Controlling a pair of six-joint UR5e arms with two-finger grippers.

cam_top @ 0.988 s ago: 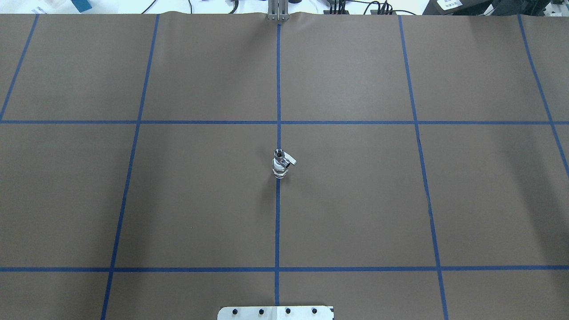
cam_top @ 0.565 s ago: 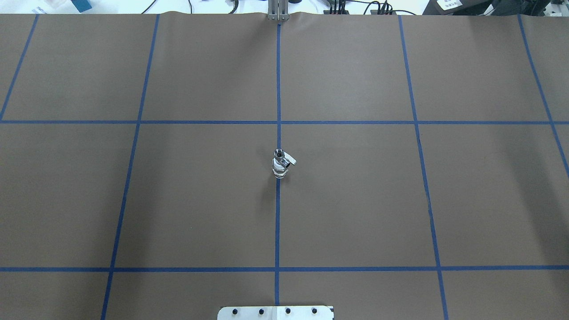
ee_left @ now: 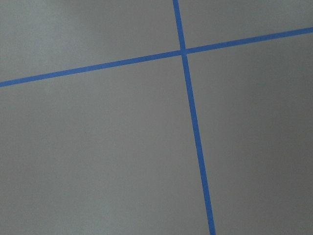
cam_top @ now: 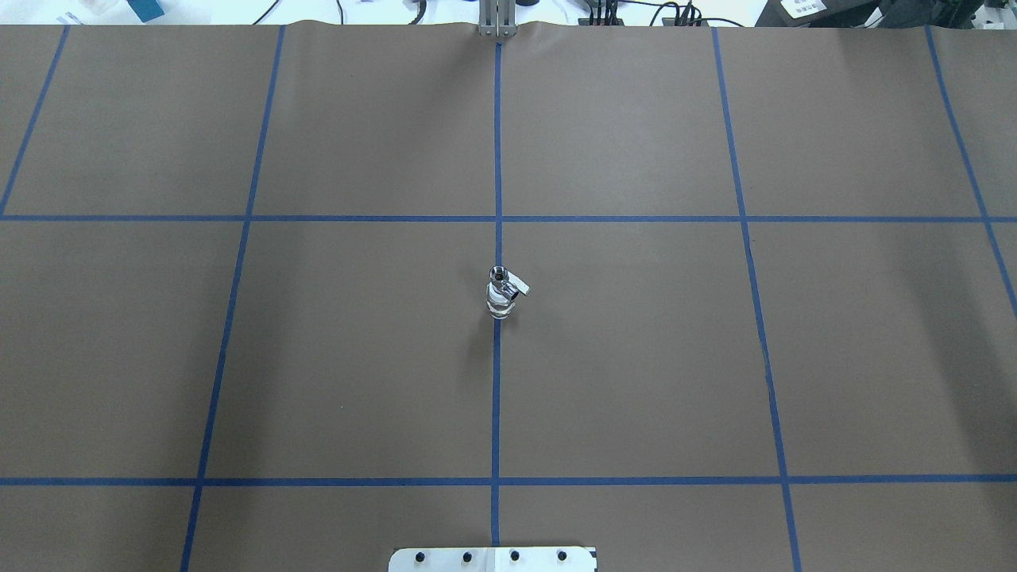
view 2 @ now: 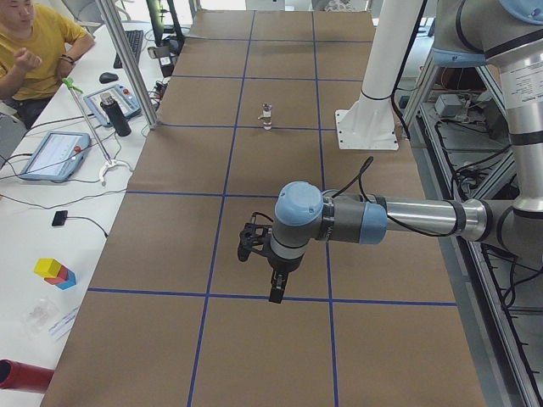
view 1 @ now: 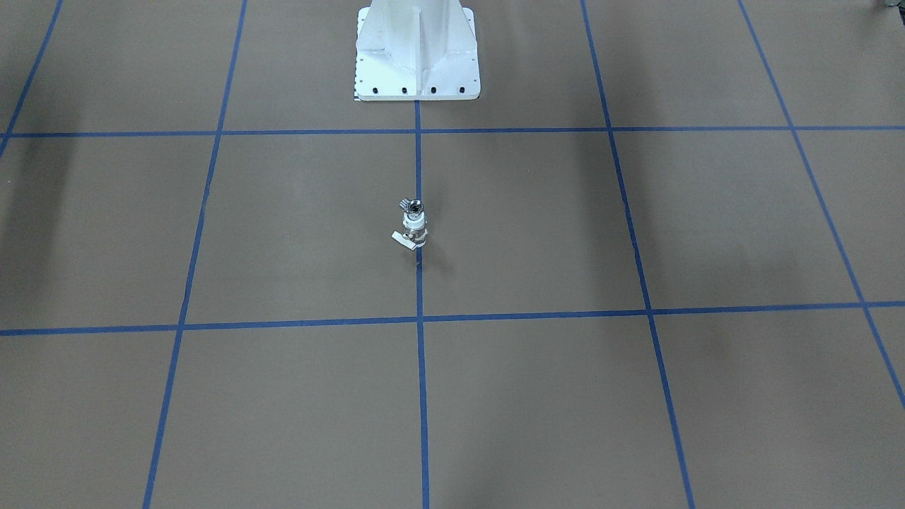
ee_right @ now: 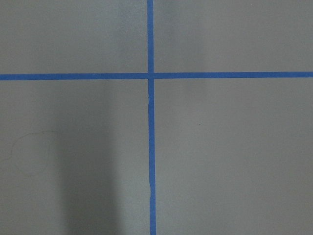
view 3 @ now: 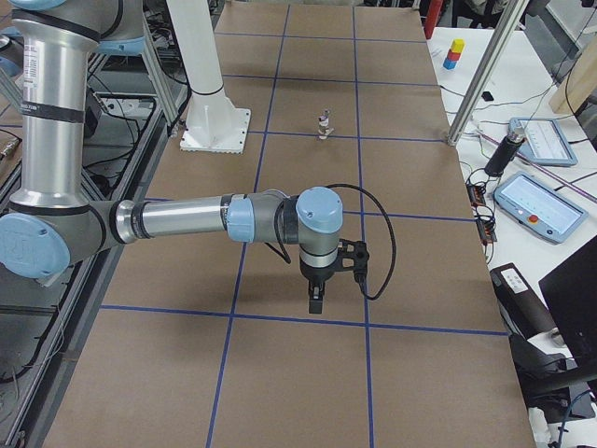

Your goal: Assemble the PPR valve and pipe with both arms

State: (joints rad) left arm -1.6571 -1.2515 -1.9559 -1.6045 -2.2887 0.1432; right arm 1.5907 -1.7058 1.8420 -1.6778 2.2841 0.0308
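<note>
The PPR valve (cam_top: 500,294) stands upright on the middle blue tape line of the brown table, its white lever (cam_top: 520,287) sticking out sideways. It also shows in the front-facing view (view 1: 413,225), the left view (view 2: 266,116) and the right view (view 3: 323,124). A silvery hollow end, seemingly the pipe (cam_top: 498,275), tops it as one piece. My left gripper (view 2: 274,297) and right gripper (view 3: 315,306) hang over the table ends, far from the valve. They show only in the side views, and both are open. Both wrist views show only table.
The white bolted pedestal base (view 1: 417,63) stands at the robot's edge of the table. On the operators' side are a person (view 2: 34,42), tablets (view 3: 536,201), a dark bottle (view 2: 117,117) and aluminium frame posts (view 2: 127,59).
</note>
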